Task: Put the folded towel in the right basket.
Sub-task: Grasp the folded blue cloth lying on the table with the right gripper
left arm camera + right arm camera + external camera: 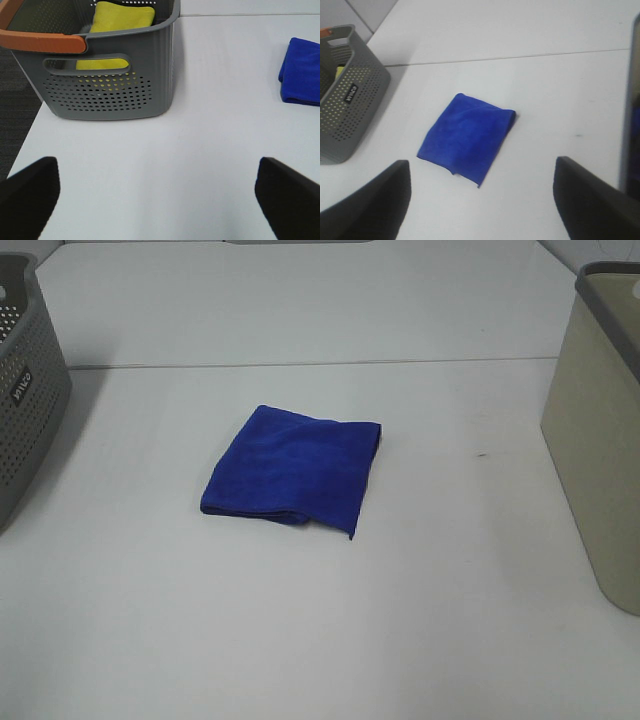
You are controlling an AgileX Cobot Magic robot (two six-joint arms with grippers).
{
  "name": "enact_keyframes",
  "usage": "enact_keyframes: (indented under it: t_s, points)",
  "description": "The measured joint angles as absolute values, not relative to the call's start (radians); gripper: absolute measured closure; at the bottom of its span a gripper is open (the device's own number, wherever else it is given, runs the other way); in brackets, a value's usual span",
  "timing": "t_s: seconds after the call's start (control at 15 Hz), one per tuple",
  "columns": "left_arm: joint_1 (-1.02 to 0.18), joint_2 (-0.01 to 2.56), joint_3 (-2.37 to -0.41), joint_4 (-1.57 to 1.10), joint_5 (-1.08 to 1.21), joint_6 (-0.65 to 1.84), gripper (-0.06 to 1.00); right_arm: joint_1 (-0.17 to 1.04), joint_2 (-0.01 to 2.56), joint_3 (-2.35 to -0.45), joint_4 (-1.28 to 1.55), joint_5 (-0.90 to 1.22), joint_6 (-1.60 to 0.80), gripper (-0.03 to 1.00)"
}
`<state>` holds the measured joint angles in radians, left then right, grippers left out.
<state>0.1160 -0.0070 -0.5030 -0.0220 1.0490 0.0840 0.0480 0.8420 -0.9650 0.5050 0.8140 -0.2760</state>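
A folded blue towel [293, 469] lies flat on the middle of the white table [300, 640]. It also shows in the right wrist view [465, 137] and at the edge of the left wrist view [302, 72]. The right basket [600, 430] is beige with a grey rim and stands at the table's right edge; a strip of it shows in the right wrist view [632, 105]. My left gripper [157, 200] is open and empty, over bare table near the grey basket. My right gripper [482, 205] is open and empty, short of the towel. Neither gripper shows in the exterior high view.
A grey perforated basket [25, 390] with an orange handle [42, 41] stands at the left edge and holds a yellow cloth [122, 17]. It also shows in the right wrist view [347, 100]. A seam [300, 364] crosses the table behind the towel.
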Motion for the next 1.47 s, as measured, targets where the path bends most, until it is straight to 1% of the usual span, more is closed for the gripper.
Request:
enact_keyframes:
  t_s: [0.27, 0.4, 0.47, 0.6, 0.73, 0.87, 1.07, 1.2, 1.47]
  points:
    - [0.116, -0.007, -0.503, -0.022, 1.049, 0.084, -0.05, 0.048, 1.216, -0.988, 0.988, 0.792, -0.516, 0.20]
    - [0.116, -0.007, -0.503, -0.022, 1.049, 0.084, -0.05, 0.048, 1.358, -0.988, 1.218, 0.848, -0.682, 0.20]
    - [0.116, -0.007, -0.503, -0.022, 1.049, 0.084, -0.05, 0.048, 1.478, -0.988, 1.387, 0.888, -0.824, 0.20]
    - [0.116, -0.007, -0.503, -0.022, 1.049, 0.084, -0.05, 0.058, 1.581, -0.988, 1.395, 0.890, -0.852, 0.20]
    - [0.116, -0.007, -0.503, -0.022, 1.049, 0.084, -0.05, 0.121, 1.653, -0.988, 1.300, 0.872, -0.853, 0.20]
    - [0.116, -0.007, -0.503, -0.022, 1.049, 0.084, -0.05, 0.198, 1.705, -0.989, 1.265, 0.795, -0.831, 0.20]
    - [0.116, -0.007, -0.503, -0.022, 1.049, 0.084, -0.05, 0.267, 1.816, -1.025, 1.258, 0.686, -0.789, 0.20]
    - [0.116, -0.007, -0.503, -0.022, 1.049, 0.084, -0.05, 0.300, 1.903, -1.065, 1.259, 0.664, -0.747, 0.20]
    - [0.116, -0.007, -0.503, -0.022, 1.049, 0.084, -0.05, 0.309, 2.054, -1.144, 1.260, 0.633, -0.718, 0.20]
